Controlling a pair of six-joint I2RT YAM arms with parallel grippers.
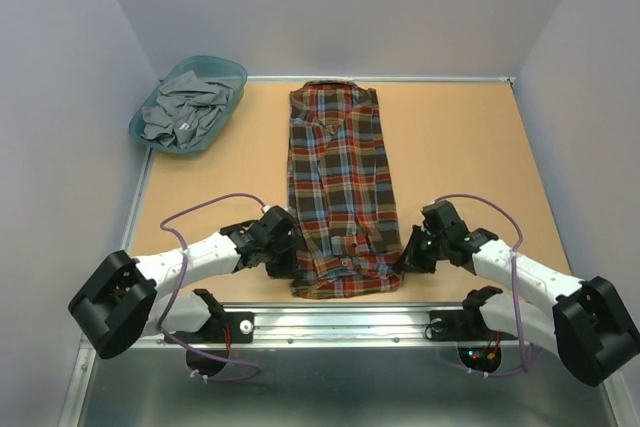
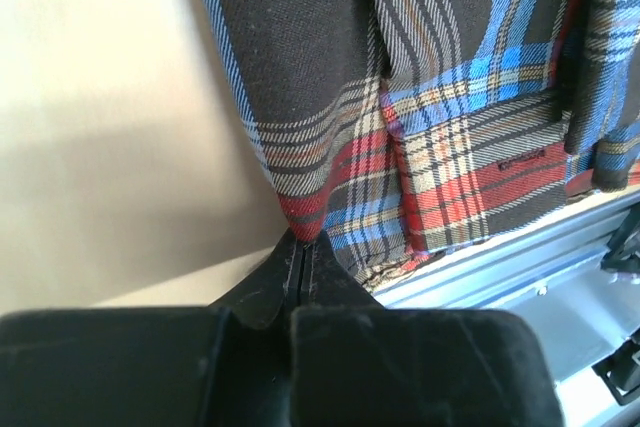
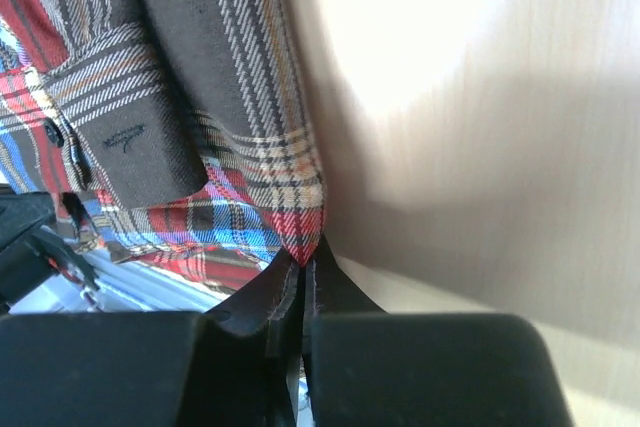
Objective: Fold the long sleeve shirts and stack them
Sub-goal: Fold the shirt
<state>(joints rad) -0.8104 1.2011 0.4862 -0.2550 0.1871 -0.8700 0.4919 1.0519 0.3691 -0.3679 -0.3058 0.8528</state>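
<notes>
Pinching plaid shirt (image 1: pixel 338 177) near corners, seemingly: left gripper (image 2: pixel 302 252), right gripper (image 3: pixel 302 267), both closed.

Bench (image 1: pixel 450 137): flat tan wood-grain surface, bordered by a thin metal trim (image 1: pixel 430 78) along the far edge and along both sides.

Basket (image 1: pixel 232 71): teal plastic, oval, placed at the far left corner of the bench, touching the left wall. It sits slightly tilted over the side trim.

Basket contents: crumpled grey fabric (image 1: pixel 185 107), filling most of the interior and rising to rim level. The garment type cannot be determined.

Near edge: a bright aluminium rail (image 1: pixel 340 322) runs the full width of the bench. Below it lies a dull grey metal plate (image 1: pixel 350 387).

Enclosure: plain pale grey walls (image 1: pixel 330 7) stand behind and on both sides.
</notes>
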